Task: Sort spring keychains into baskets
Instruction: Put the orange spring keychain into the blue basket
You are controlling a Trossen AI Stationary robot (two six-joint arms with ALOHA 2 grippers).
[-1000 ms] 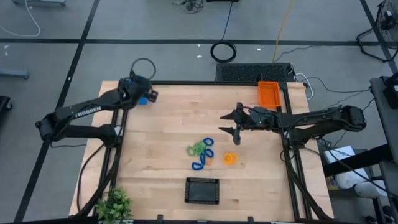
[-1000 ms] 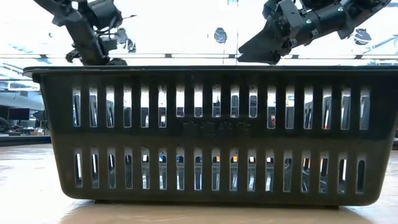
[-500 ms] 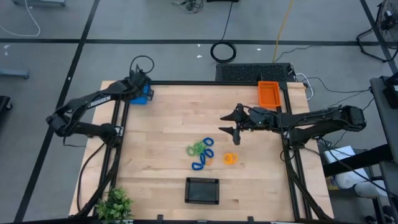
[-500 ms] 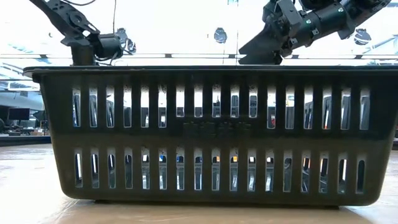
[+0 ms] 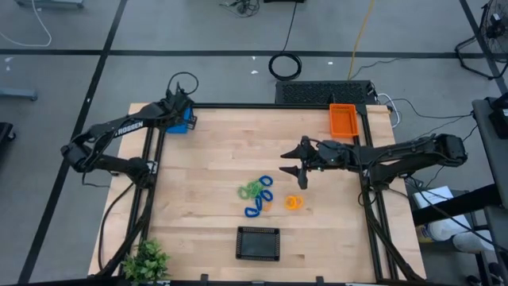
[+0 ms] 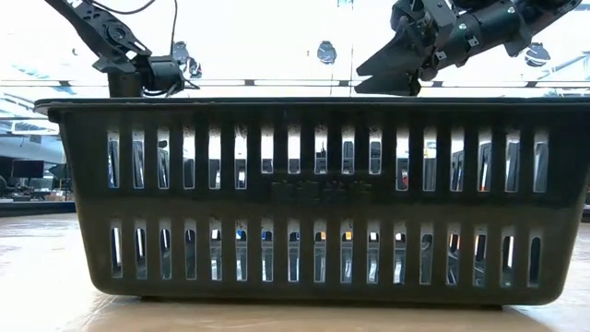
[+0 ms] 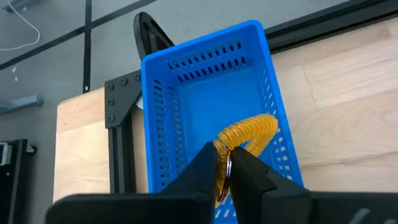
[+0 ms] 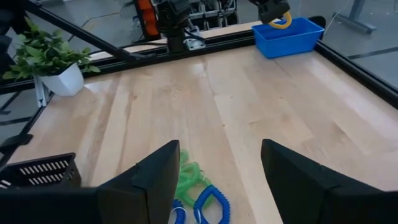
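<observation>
One orange-yellow spring keychain [image 7: 247, 133] hangs pinched in the left gripper [image 7: 226, 175] above the blue basket [image 7: 189, 99], upper left of the overhead picture. Remaining keychains [image 5: 258, 195] lie mid-table. Right gripper [image 5: 290, 168], fingers spread wide, hovers just beside them.

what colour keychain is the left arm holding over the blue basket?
Orange-yellow keychain, hanging over the blue basket; clearest in the left wrist view.
</observation>
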